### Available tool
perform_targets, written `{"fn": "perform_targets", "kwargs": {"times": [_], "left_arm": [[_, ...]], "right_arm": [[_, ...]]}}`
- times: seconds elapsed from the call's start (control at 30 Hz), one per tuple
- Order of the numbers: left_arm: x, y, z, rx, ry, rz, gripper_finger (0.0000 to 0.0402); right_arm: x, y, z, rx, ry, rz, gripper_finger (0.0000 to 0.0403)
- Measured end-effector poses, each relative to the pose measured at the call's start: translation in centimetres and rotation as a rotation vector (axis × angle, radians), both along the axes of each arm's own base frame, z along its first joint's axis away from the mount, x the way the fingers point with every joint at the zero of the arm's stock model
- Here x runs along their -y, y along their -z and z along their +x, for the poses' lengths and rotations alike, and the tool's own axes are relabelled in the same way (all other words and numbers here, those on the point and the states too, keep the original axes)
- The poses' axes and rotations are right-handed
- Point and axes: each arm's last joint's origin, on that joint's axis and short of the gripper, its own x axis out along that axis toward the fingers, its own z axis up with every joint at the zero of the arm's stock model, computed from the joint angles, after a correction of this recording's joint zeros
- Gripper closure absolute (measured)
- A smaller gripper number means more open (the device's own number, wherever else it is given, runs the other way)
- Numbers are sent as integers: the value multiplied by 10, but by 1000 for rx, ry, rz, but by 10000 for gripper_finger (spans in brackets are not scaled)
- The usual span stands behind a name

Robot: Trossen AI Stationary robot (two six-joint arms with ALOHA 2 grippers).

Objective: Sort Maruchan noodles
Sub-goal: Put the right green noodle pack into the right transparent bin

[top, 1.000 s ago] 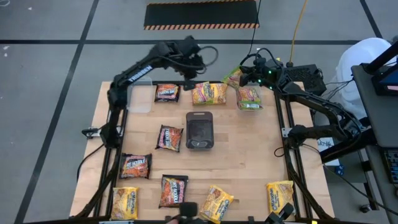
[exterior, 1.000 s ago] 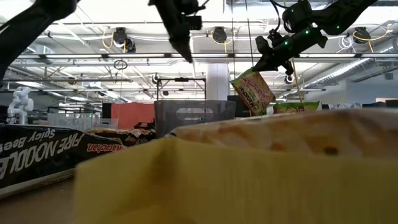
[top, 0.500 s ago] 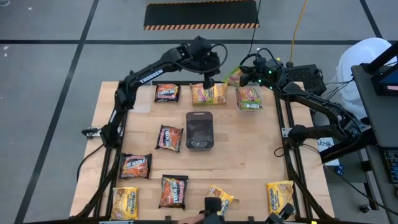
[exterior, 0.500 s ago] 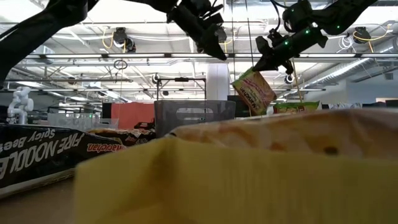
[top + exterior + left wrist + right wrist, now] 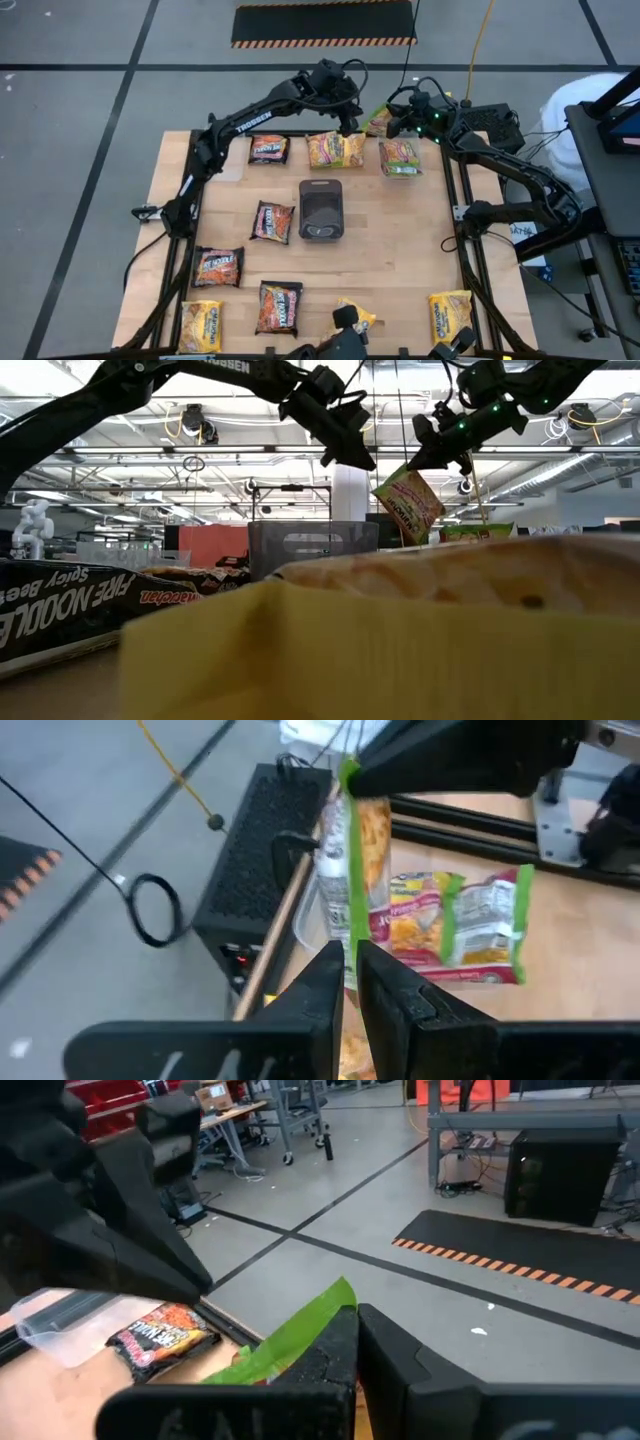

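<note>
My right tool [image 5: 418, 460] is clamped on a green-edged noodle packet [image 5: 408, 503] hanging above the bench's [image 5: 400, 250] far edge, my left tool [image 5: 360, 458] fingers nearly together, empty, just beside it

A big industrial lab or workshop hall is showing here: ceiling pipes [image 5: 200, 452] are running overhead, striped hazard tape [image 5: 323, 41] is marking the concrete floor, and workbenches [image 5: 240, 1115] are standing behind.

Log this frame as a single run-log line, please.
right end effector: shut on green-edged packet, held aloft | left end effector: nearly closed, empty, beside it | second green-edged packet: in clear bin on table
</note>
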Motion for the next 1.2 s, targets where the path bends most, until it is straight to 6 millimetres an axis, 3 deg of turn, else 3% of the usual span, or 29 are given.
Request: {"fn": "perform_targets", "kwargs": {"times": [0.53, 1.2], "left_arm": [[3, 30, 17, -27, 68, -75, 364], [11, 34, 22, -78, 123, 37, 364]], "right_arm": [[0, -2, 0, 6, -1, -13, 403], [0, -2, 0, 6, -1, -13, 403]]}}
